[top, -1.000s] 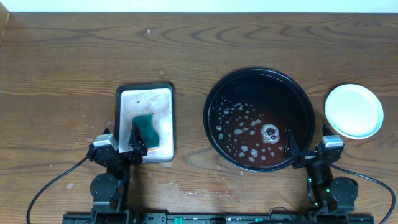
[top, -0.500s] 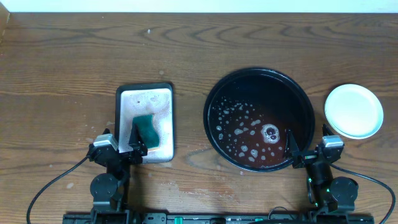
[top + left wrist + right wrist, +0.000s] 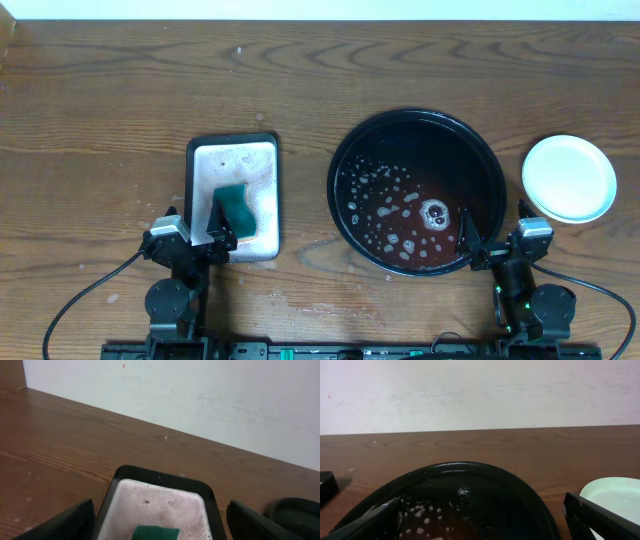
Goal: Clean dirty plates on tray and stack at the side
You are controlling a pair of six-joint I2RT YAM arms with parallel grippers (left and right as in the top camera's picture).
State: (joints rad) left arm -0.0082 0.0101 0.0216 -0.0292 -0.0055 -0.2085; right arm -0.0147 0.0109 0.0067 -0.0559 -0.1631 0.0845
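The round black tray (image 3: 470, 150) holds reddish water dotted with white foam; in the right wrist view its rim (image 3: 465, 467) curves just ahead. A pale round plate (image 3: 569, 178) with a clean face lies on the table to the tray's right, and its edge (image 3: 615, 495) shows in the right wrist view. My right gripper (image 3: 498, 240) stands open at the tray's near right rim, nothing between its fingers (image 3: 600, 520). My left gripper (image 3: 193, 232) is open over the near end of the small black tray, its fingers on either side of the green sponge (image 3: 155, 533), apart from it.
The small rectangular black tray (image 3: 235, 160) left of centre is coated in soapy foam, with the green sponge (image 3: 233, 206) lying at its near end. Damp marks spot the wood in front of both trays. A white wall runs behind the table's far edge.
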